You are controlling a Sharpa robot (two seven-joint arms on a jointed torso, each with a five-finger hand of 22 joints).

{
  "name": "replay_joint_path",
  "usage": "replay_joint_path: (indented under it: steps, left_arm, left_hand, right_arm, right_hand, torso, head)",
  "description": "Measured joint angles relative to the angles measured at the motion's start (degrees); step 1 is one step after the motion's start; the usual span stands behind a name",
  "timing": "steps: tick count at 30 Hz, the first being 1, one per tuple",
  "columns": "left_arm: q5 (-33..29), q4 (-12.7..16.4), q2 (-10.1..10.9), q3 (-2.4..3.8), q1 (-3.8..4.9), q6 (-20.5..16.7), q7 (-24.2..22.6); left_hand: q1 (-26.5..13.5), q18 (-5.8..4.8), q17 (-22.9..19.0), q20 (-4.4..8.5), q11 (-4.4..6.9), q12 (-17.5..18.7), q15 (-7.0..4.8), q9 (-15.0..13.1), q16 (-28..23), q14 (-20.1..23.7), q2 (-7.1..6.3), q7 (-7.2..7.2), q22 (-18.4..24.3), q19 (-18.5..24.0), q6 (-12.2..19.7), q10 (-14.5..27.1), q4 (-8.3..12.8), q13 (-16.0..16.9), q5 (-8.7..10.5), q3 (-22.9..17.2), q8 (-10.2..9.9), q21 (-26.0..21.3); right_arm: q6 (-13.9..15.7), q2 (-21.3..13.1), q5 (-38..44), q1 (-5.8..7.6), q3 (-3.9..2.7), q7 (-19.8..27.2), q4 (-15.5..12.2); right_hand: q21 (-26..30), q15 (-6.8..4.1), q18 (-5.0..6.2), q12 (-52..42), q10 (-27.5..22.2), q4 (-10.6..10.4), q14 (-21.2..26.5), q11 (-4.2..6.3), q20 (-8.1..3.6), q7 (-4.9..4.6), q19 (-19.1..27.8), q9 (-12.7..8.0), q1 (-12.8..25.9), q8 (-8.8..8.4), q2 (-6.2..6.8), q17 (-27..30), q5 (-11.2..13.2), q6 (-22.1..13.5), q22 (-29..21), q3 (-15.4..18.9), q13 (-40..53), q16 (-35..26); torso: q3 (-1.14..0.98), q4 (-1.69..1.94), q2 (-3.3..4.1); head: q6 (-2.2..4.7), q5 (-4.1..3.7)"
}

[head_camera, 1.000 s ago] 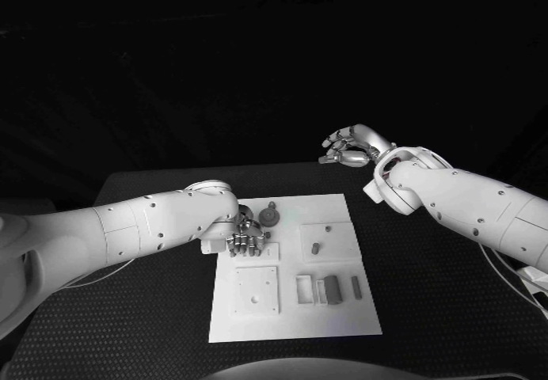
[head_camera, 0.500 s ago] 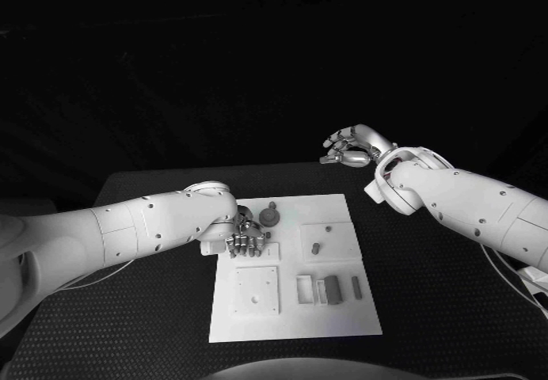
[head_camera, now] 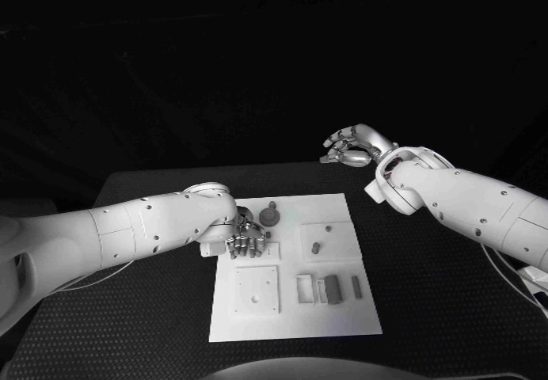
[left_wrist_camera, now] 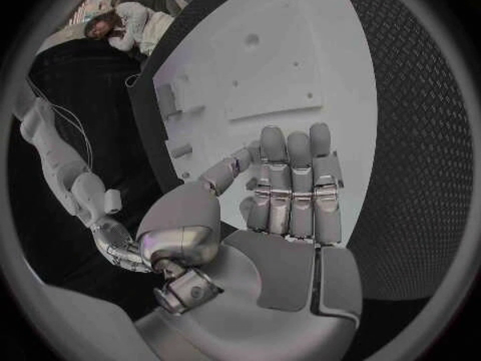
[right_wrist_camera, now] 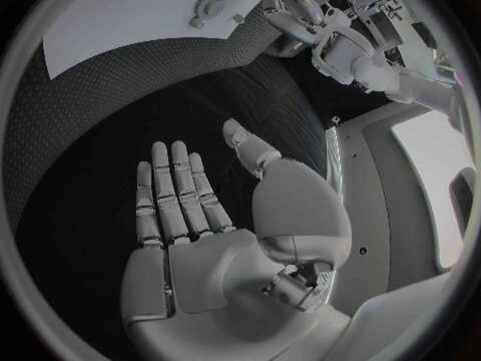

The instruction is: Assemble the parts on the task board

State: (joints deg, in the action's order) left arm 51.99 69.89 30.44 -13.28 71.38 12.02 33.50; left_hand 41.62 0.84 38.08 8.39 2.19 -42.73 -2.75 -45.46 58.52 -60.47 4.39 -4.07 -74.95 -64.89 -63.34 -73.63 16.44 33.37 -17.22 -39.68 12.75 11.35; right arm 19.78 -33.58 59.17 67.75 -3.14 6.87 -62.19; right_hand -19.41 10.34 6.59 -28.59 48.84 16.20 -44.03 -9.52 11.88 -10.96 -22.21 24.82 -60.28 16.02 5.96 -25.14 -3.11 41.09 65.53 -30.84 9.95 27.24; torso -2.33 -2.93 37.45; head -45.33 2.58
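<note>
Two hands at work over the black counter (head_camera: 137,317): my left hand (head_camera: 245,240) hangs low over the far left part of the white task board (head_camera: 291,324), fingers (left_wrist_camera: 291,192) bent, side by side and empty, just beside a round grey part (head_camera: 271,215) standing near the board's far edge. My right hand (head_camera: 354,146) is raised well beyond the board's far right corner, palm open, fingers (right_wrist_camera: 172,192) loosely spread, nothing in it. Small upright grey parts (head_camera: 314,248) stand at the board's middle, and longer grey pieces (head_camera: 332,290) lie in a row toward its near right, beside a square recessed plate (head_camera: 257,289)
</note>
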Motion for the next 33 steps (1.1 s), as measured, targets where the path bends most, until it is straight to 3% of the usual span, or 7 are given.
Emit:
replay_joint_path:
  steps: [23, 30, 33]
  left_arm:
    - [0.0, -0.3, -0.1, 0.11, -0.04, 0.3, 0.0]
    - [-0.1, -0.6, -0.1, 0.15, -0.08, 0.5, -0.2]
    - [-0.2, -0.7, -0.1, 0.15, -0.11, 0.4, -0.3]
  left_hand:
    - [1.5, 0.0, -0.7, -0.19, -0.26, 0.5, 0.11, 0.7, 0.0, 0.5, -1.2, -0.21, 0.0, 0.2, 0.2, 0.6, -0.1, -0.2, 0.42, 0.2, -0.7, -0.7]
    - [2.2, 0.0, -1.6, -0.4, -0.66, 0.8, 0.32, 1.2, -0.2, 1.1, -1.59, -0.51, 0.0, 0.8, 0.9, 1.4, -0.2, -0.3, -3.37, 0.3, -1.0, -1.1]
    - [2.2, 0.0, -1.7, -0.4, -0.67, 0.8, 0.32, 1.3, -0.2, 1.1, -1.59, -0.51, 0.0, 0.8, 0.9, 1.4, -0.1, -0.3, -4.0, 0.3, -1.1, -1.1]
  right_arm:
    - [0.0, 0.0, -0.2, 0.0, 0.0, 0.0, 0.0]
    - [0.0, 0.0, -0.2, 0.0, 0.0, 0.0, 0.0]
    - [0.0, 0.0, -0.2, 0.0, 0.0, 0.0, 0.0]
  right_hand:
    - [0.2, 0.15, 0.02, 0.0, 0.0, 0.0, 0.1, 0.0, 0.0, 0.0, 0.0, 0.0, 0.0, 0.0, 0.0, -0.1, 0.0, 0.0, 0.1, 0.0, -0.1, -0.2]
    - [0.2, 0.14, 0.02, 0.0, 0.0, 0.0, 0.1, 0.0, 0.0, 0.0, 0.0, -0.1, 0.0, 0.0, 0.0, -0.2, 0.0, 0.0, 0.2, 0.0, -0.2, -0.2]
    - [0.2, 0.14, 0.02, 0.0, 0.0, 0.0, 0.1, 0.0, 0.0, 0.0, 0.0, -0.1, 0.0, 0.0, 0.0, -0.2, 0.0, 0.0, 0.2, 0.0, -0.2, -0.2]
  torso:
    - [0.05, 0.0, 0.03]
    - [0.06, -0.02, 0.03]
    - [0.06, -0.02, 0.03]
  head:
    - [0.03, -0.05]
    - [0.08, -0.03]
    - [0.08, -0.03]
